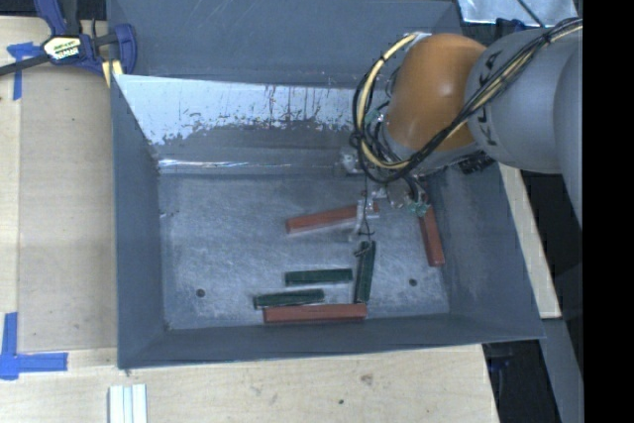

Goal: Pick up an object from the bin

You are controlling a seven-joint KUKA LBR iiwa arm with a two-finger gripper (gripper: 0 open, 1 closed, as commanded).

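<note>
In the grey metal bin (139, 243) we find the gripper (366, 228) low at the right end of a reddish-brown stick (319, 222).
The arm (535, 104) with its orange cover (436, 89) reaches in from the right; we cannot tell whether the gripper is released or clenched. That stick lies mid-floor, slightly tilted; a dark green stick (365, 274) lies just below the gripper, a second reddish-brown stick (431, 240) to the right.

A grey metal bin (134, 243), matt and scratched along its back wall, is seen holding matt red-brown sticks (319, 222) and dark green sticks (318, 277); a glossy orange cover (431, 89) is carried on the smooth grey arm (540, 104).
</note>
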